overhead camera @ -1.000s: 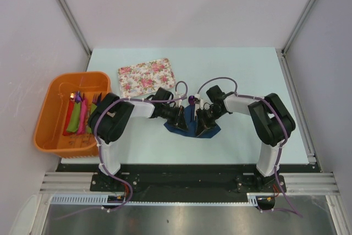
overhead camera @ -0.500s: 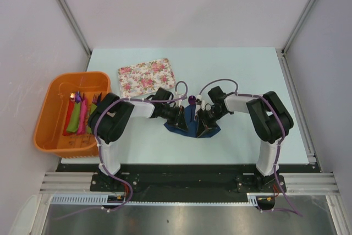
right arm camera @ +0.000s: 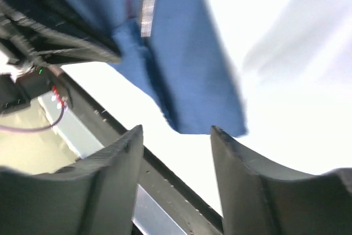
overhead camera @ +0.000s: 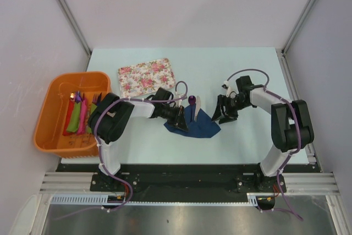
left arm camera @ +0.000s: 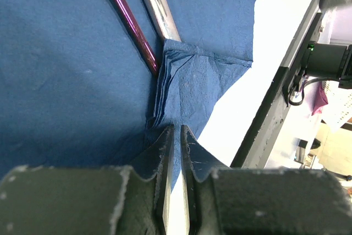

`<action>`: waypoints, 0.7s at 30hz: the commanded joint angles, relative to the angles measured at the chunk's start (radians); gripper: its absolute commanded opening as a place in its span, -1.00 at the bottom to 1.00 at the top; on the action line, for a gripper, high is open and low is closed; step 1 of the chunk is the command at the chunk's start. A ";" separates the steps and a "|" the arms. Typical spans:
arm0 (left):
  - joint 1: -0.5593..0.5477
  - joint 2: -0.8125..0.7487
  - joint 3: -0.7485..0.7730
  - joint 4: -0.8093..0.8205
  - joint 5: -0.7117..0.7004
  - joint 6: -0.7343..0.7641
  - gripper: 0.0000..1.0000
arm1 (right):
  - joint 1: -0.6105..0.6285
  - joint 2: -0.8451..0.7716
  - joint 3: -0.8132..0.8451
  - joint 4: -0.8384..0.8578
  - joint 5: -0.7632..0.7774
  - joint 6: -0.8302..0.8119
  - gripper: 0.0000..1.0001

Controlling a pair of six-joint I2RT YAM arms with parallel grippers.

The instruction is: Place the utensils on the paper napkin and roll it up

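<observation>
The left gripper [overhead camera: 179, 117] sits at the left edge of the navy paper napkin [overhead camera: 202, 125], its jaws drawn almost together with only a thin slit between them, pinching a folded-over flap of the napkin [left arm camera: 187, 89] right at the fingertips [left arm camera: 164, 141]. Just beyond that fold, the purple-handled utensil [left arm camera: 130, 24] and the grey-silver utensil [left arm camera: 157, 4] lie side by side on the napkin, their lower ends tucked under the flap. In the top view their heads poke past the napkin's far edge, the purple one [overhead camera: 191, 100] to the left of the pale one [overhead camera: 198, 103]. The right gripper [overhead camera: 224, 115] is off the napkin's right side above the bare tabletop [overhead camera: 247, 64], jaws spread wide and holding nothing; its wrist view shows the napkin [right arm camera: 184, 64] ahead of the parted fingers [right arm camera: 113, 174]
</observation>
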 commanded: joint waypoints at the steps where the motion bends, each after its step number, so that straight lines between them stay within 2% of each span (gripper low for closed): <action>1: -0.002 0.023 -0.013 0.020 -0.047 0.007 -0.69 | -0.053 0.023 -0.031 -0.053 0.076 -0.049 0.31; 8: 0.000 0.020 -0.015 0.018 -0.047 0.005 -0.69 | -0.056 0.112 -0.048 0.001 0.064 -0.058 0.38; 14: -0.002 0.020 -0.016 0.018 -0.045 0.005 -0.68 | 0.004 0.193 -0.045 0.074 -0.072 -0.012 0.34; 17: -0.002 0.021 -0.015 0.020 -0.045 0.007 -0.69 | 0.009 0.209 -0.040 0.113 -0.168 0.018 0.26; 18: 0.000 0.021 -0.015 0.020 -0.045 0.007 -0.68 | 0.006 0.195 -0.038 0.119 -0.187 0.020 0.17; 21: 0.000 0.018 -0.018 0.018 -0.045 0.008 -0.68 | -0.024 0.117 -0.074 0.189 -0.284 0.079 0.10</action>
